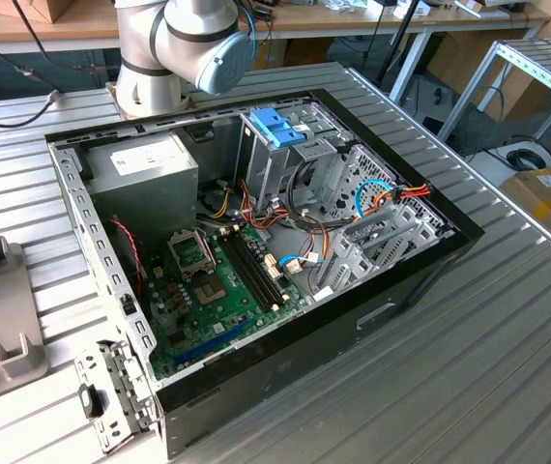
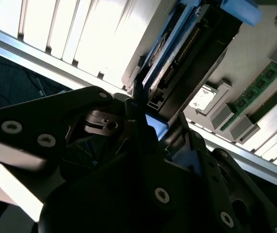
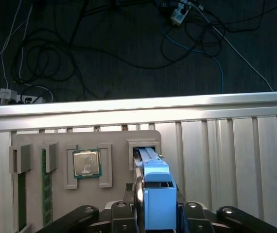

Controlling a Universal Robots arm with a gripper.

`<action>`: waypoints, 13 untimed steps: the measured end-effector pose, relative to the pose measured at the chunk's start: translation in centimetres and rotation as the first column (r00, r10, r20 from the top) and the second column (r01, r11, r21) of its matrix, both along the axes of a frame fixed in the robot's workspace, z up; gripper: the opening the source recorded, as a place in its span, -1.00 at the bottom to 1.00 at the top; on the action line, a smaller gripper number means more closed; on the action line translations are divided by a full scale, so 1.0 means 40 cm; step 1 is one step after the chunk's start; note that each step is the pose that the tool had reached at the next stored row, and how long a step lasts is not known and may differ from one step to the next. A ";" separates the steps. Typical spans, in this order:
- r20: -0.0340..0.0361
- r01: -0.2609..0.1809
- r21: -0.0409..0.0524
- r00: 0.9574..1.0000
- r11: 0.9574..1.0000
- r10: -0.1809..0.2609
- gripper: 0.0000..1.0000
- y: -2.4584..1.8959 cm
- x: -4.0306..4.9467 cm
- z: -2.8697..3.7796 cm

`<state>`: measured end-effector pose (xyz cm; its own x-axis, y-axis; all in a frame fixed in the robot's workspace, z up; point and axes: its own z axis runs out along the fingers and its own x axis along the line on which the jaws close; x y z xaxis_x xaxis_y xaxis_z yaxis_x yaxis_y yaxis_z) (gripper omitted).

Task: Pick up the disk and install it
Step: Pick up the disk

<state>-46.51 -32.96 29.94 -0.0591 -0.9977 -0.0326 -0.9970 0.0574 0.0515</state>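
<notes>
1. The gripper (image 3: 157, 187) has its jaws closed to a narrow gap on the disk (image 3: 158, 206), one finger (image 3: 138, 182) pressed against the blue frame.
2. The disk stands on edge, its far end in a slot of the grey tray (image 3: 114, 141).
3. A CPU (image 3: 86, 163) and RAM sticks (image 3: 45, 194) sit in the tray beside it.
4. The tray lies on the slatted table (image 3: 226, 155).
5. In the exterior view, the open case (image 1: 391, 290) lies in front of the arm (image 1: 188, 48).

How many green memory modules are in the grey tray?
2: one green memory module by the grey plastic tray's end, one nearer the silver processor chip; others may be hidden.
</notes>
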 end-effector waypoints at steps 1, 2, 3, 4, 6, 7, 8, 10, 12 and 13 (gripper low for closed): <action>0.000 0.000 0.000 1.000 1.000 0.000 -0.26 0.000 0.000 0.000; 0.000 0.000 0.000 1.000 1.000 0.000 -0.26 0.000 0.000 -0.001; 0.000 0.000 0.000 1.000 1.000 0.000 -0.26 0.000 0.000 -0.001; 0.000 0.000 0.000 1.000 1.000 0.000 -0.26 0.000 0.000 -0.001; 0.000 0.000 0.000 1.000 1.000 0.000 -0.26 0.000 0.000 -0.002; 0.000 0.000 0.000 1.000 1.000 0.000 -0.26 0.000 0.000 -0.002; 0.000 0.000 0.000 1.000 1.000 0.000 -0.26 0.000 0.000 -0.003; 0.000 0.000 0.000 1.000 1.000 0.000 -0.26 0.000 0.000 -0.003; 0.000 0.000 0.000 1.000 1.000 0.000 -0.26 0.000 0.000 -0.004; 0.000 0.000 0.000 1.000 1.000 0.000 -0.26 0.000 0.000 -0.005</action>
